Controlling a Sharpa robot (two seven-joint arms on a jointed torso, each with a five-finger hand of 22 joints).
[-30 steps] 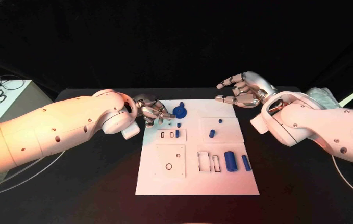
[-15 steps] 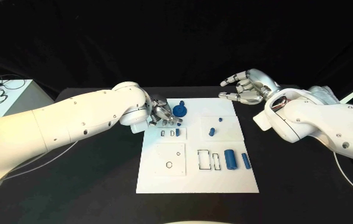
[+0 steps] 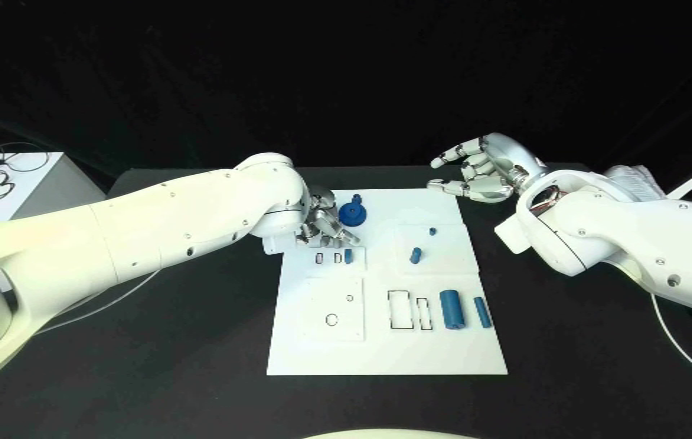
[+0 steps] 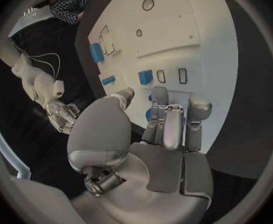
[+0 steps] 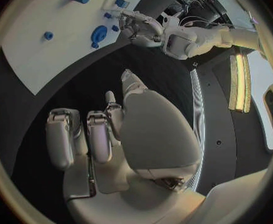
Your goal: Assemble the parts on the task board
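Task board [image 3: 433,359] unmoved; left hand [image 3: 325,221] has slid farther over it.

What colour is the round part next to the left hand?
Blue. The round part sits on the white task board, clearest in the head view.

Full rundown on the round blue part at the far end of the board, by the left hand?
The round blue part is a dark blue disc with a small knob beside it, plastic by its look. It sits at the far left end of the task board. The left hand is close to it, fingers curled above the board; they do not grip it. The right hand hovers apart, holding nothing.
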